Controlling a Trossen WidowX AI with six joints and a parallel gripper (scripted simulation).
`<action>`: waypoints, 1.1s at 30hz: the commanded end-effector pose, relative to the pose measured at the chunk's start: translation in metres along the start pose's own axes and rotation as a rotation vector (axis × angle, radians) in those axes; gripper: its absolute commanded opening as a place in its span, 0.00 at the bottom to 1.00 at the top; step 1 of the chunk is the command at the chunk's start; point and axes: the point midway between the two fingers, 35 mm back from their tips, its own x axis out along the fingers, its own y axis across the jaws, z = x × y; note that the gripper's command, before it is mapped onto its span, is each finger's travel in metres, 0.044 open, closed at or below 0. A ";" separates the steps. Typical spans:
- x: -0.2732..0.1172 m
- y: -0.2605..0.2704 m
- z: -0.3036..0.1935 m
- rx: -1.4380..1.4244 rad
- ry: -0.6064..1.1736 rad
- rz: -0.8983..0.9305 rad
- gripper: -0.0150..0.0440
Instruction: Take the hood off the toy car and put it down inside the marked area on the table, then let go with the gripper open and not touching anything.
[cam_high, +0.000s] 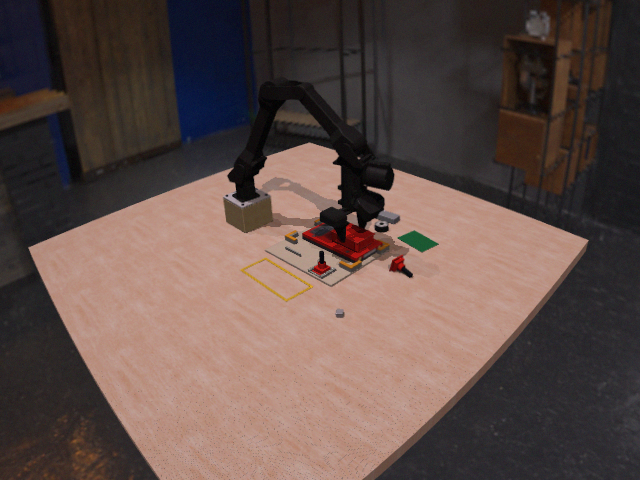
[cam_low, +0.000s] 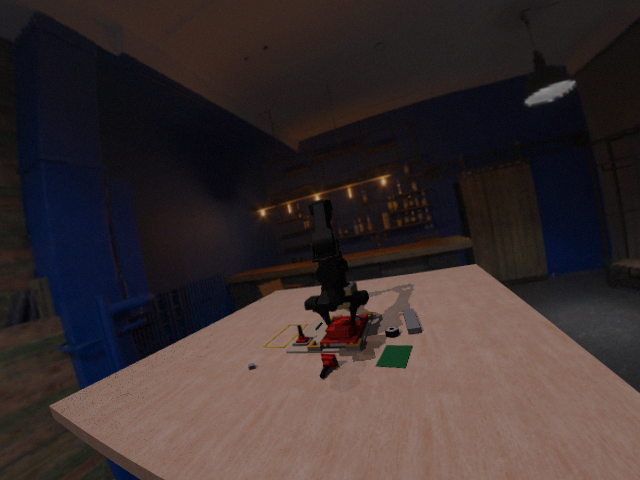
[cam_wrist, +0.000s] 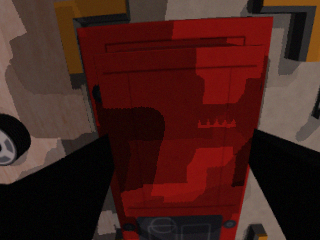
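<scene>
The red toy car (cam_high: 313, 235) (cam_wrist: 175, 31) sits between orange corner brackets on a beige board. My gripper (cam_high: 352, 233) (cam_low: 341, 324) (cam_wrist: 179, 137) points down and is shut on the hood, a finger at each long side. The red hood (cam_high: 360, 241) (cam_low: 342, 329) (cam_wrist: 215, 90) looks raised slightly above the car body; the size of the gap cannot be told. A yellow outlined rectangle (cam_high: 264, 285) (cam_low: 274, 346) lies on the table beside the board, with nothing inside it. A green rectangle (cam_high: 418, 240) (cam_low: 394, 356) lies on the other side of the car.
A wheel (cam_high: 381, 226) (cam_low: 391, 331) (cam_wrist: 7, 146) and a grey block (cam_high: 388, 217) (cam_low: 412, 321) lie beside the car. A red piece with a black handle (cam_high: 321, 267) (cam_low: 301, 338) stands on the board; a similar piece (cam_high: 398, 265) (cam_low: 328, 360) lies tipped on the table. A small grey piece (cam_high: 339, 313) (cam_low: 251, 366) lies apart.
</scene>
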 end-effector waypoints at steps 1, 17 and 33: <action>-0.006 0.001 0.002 0.000 -0.006 0.003 0.25; -0.016 0.001 0.002 0.000 -0.005 0.002 0.25; -0.034 0.001 0.002 0.000 -0.005 0.001 0.25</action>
